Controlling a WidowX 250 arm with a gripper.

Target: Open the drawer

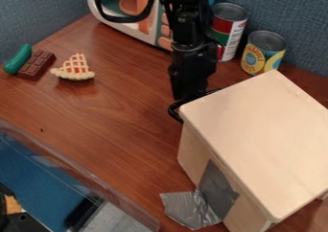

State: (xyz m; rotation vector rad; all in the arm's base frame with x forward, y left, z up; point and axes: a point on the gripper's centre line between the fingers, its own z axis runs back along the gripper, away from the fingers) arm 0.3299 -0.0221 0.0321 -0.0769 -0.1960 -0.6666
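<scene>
pale wooden box (259,135) with silver tape (189,209), toward the tabletop's (102,125) right edge
black gripper (184,103) beside its left corner; jaws, can't tell

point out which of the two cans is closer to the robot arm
The taller can with the red, white and green label, right beside the arm; the shorter can, with a yellow and blue label, stands farther from it.

Cabinet (263,130): pale wood, smooth, matt. Tape (189,212): silvery, creased, dull sheen. Table (109,116): brown wood grain, smooth, low gloss. Cans (268,40): bare metal lids, labels apparently paper. Wall (291,10): cloth, coarse weave. Microwave (148,29): smooth plastic. Pickle (18,59): plastic by appearance, lightly glossy.
</scene>
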